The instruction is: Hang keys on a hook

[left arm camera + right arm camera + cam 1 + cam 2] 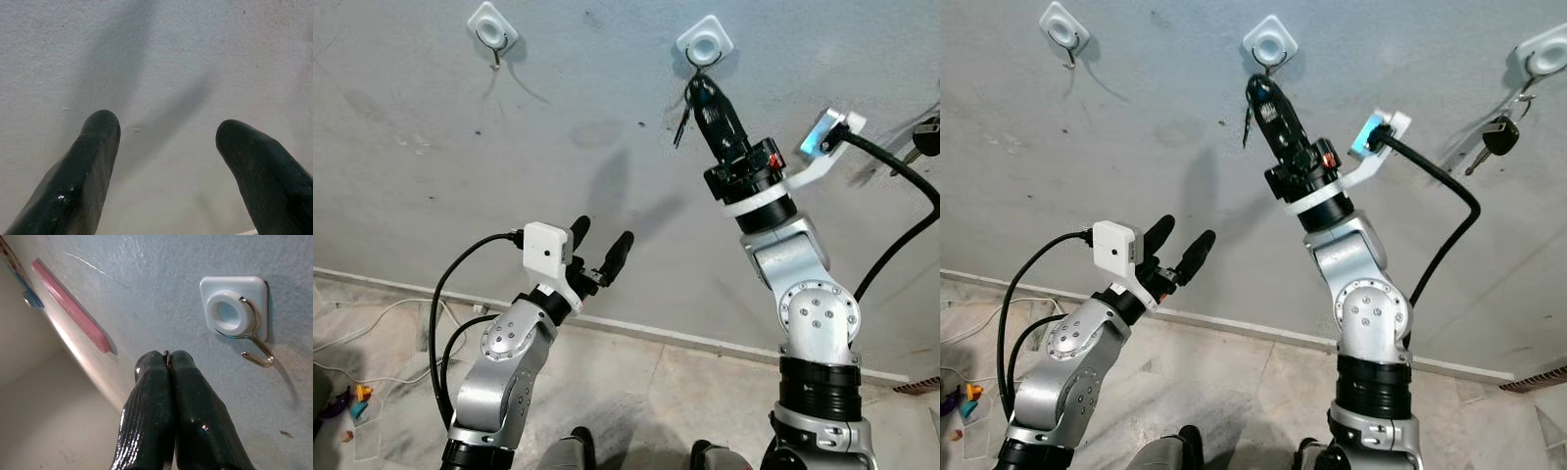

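in the left eye view your right gripper (703,93) is raised against the wall (607,147), its tips just below the middle hook (706,46). something thin and dark hangs beside the fingers at about 7 o'clock from that hook; it looks like the keys (679,122), though it is too slim to make out well. your left gripper (601,245) waits low, at roughly 7 o'clock from the hook and well apart from it. another hook (492,29) sits on the wall up at the left.

in the right eye view the same dark sliver hangs by the right fingers, below the middle hook. far to the right a third hook already carries a black-headed key (1498,137).

in the left wrist view the two fingertips (93,152) stand wide apart with bare wall between them; nothing is held.

in the right wrist view the fingers are pressed together, a thin dark edge showing in the seam at their tips. whether that is the key ring you cannot tell for sure. the wire hook curls at about 2 o'clock from the tips, near but apart.

you seem to be at the final approach: next, raise the tips so the ring clears the wire's upturned end, then lower it on.
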`<state>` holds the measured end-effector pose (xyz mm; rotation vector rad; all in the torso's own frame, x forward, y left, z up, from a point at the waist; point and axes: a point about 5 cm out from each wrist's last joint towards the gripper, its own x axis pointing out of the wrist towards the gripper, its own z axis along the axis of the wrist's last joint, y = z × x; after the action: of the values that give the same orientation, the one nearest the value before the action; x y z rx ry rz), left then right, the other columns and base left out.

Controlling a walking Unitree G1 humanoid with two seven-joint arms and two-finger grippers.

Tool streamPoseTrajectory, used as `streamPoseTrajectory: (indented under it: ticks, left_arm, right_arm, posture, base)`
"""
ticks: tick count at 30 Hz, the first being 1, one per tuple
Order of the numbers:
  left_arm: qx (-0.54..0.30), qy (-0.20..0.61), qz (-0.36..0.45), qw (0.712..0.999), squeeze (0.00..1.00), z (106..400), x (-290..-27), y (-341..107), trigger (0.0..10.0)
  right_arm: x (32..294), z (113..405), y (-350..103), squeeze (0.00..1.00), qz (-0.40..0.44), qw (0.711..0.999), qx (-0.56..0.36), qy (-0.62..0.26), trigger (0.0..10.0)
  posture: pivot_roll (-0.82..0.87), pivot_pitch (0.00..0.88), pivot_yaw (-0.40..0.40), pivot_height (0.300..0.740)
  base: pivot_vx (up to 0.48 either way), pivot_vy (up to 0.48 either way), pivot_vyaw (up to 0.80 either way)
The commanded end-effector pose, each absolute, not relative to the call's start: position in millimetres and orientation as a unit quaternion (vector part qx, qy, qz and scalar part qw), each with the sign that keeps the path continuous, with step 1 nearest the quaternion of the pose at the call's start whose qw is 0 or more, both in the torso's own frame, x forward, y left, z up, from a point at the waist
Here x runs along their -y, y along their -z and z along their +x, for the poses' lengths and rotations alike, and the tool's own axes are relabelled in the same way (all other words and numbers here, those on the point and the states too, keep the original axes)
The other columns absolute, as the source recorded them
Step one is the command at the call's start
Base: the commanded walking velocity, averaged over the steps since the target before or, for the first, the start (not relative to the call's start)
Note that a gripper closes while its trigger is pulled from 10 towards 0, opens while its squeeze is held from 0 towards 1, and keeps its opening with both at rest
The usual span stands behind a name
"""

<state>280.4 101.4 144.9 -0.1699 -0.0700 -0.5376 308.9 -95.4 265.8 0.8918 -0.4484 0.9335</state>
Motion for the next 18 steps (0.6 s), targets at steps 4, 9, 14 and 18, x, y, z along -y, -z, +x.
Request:
streamPoseTrajectory:
  ticks: [4, 9, 14, 18]
  left_arm:
    - [0.032, 0.267, -0.079, 0.960, 0.00, 275.7, -104.4, -144.8, 10.0]
    - [0.030, 0.265, -0.077, 0.961, 0.00, 274.3, -105.8, -144.6, 10.0]
    - [0.028, 0.264, -0.075, 0.961, 0.00, 273.3, -106.9, -144.8, 10.0]
    - [0.028, 0.265, -0.074, 0.961, 0.00, 272.7, -107.3, -145.1, 10.0]
  right_arm:
    - [89.2, 315.0, -268.1, 0.00, 0.424, 0.761, 0.211, -0.443, 10.0]
    - [87.1, 322.7, -264.2, 0.00, 0.445, 0.757, 0.207, -0.432, 10.0]
    - [84.8, 326.9, -263.3, 0.00, 0.451, 0.752, 0.208, -0.432, 10.0]
    - [85.8, 331.0, -263.3, 0.00, 0.458, 0.749, 0.213, -0.429, 10.0]
  posture:
    - [0.03, 0.219, 0.110, 0.740]
    - [0.04, 0.222, 0.112, 0.740]
    - [0.05, 0.223, 0.114, 0.740]
    - [0.06, 0.224, 0.118, 0.740]
  base:
    - [0.000, 0.000, 0.00]
    - [0.000, 0.000, 0.00]
    - [0.000, 0.000, 0.00]
    - [0.000, 0.000, 0.00]
